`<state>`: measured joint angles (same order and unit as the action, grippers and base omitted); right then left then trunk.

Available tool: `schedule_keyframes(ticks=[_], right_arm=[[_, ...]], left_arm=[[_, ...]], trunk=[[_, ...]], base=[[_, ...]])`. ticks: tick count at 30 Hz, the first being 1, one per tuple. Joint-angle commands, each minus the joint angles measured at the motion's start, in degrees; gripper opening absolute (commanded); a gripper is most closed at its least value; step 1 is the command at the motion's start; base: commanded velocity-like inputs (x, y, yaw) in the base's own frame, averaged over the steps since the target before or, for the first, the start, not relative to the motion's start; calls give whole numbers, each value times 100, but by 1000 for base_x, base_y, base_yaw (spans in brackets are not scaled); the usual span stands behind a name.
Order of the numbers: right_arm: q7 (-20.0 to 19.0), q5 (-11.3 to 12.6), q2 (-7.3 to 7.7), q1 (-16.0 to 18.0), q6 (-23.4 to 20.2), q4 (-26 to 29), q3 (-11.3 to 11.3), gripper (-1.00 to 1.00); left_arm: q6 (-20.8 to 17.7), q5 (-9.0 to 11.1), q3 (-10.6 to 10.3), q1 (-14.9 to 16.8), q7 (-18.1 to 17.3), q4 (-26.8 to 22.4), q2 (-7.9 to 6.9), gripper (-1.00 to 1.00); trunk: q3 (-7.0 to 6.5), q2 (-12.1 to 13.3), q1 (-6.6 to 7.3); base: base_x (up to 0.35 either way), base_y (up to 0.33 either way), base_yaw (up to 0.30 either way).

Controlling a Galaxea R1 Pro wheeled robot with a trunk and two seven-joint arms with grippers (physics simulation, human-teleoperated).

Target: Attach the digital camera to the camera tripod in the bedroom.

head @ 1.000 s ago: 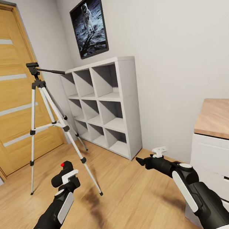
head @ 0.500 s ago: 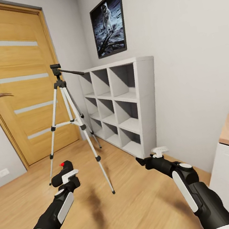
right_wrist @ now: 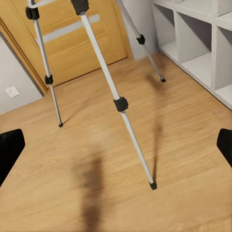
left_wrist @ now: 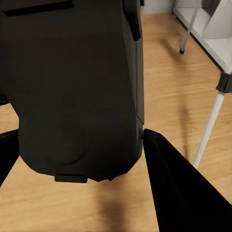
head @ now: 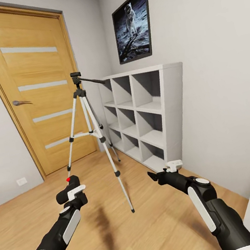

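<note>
Head view: the left claw (head: 73,194) is raised over the wood floor (head: 151,227), pinching the camera (head: 69,191), whose red button (head: 68,179) faces up. The camera stands up out of the claw, its black body rising just above the white finger piece. In the left wrist view the camera (left_wrist: 72,87) sits between the two dark fingers (left_wrist: 179,188), its body touching them on both sides.

The tripod (head: 92,135) stands on the floor ahead of the left claw and a little toward the right, well apart from the camera. Its black head (head: 75,75) sits higher than the camera, with the pan handle (head: 92,80) pointing toward the white shelf (head: 152,116). Its nearest foot (head: 133,211) rests on the floor between the two arms. Behind the tripod is the wooden door (head: 37,91); the astronaut picture (head: 132,24) hangs on the grey wall above the shelf.

The right claw (head: 158,175) is held out low over the floor, near the bottom corner of the shelf, with nothing in it. In the right wrist view its fingertips (right_wrist: 9,150) sit at the two far edges, spread wide, and the tripod legs (right_wrist: 121,104) stand on the floor ahead of it, apart from the claw.
</note>
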<state>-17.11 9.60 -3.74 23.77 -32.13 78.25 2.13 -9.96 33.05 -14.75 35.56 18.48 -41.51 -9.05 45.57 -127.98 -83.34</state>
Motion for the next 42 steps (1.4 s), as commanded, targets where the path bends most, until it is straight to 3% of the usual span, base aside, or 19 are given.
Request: schedule_keyframes(ticks=[1, 42], right_arm=[[-6, 35, -9, 2, -32, 6, -4, 100], [-38, 76, -26, 2, 27, -46, -2, 100]], left_arm=[[-23, 26, -37, 3, 40, -15, -9, -100], [-32, 26, -36, 3, 33, -24, -9, -100]], trunk=[[-12, 39, 24], [-748, 1683, 924]], base=[[0, 0, 10], [0, 0, 1]])
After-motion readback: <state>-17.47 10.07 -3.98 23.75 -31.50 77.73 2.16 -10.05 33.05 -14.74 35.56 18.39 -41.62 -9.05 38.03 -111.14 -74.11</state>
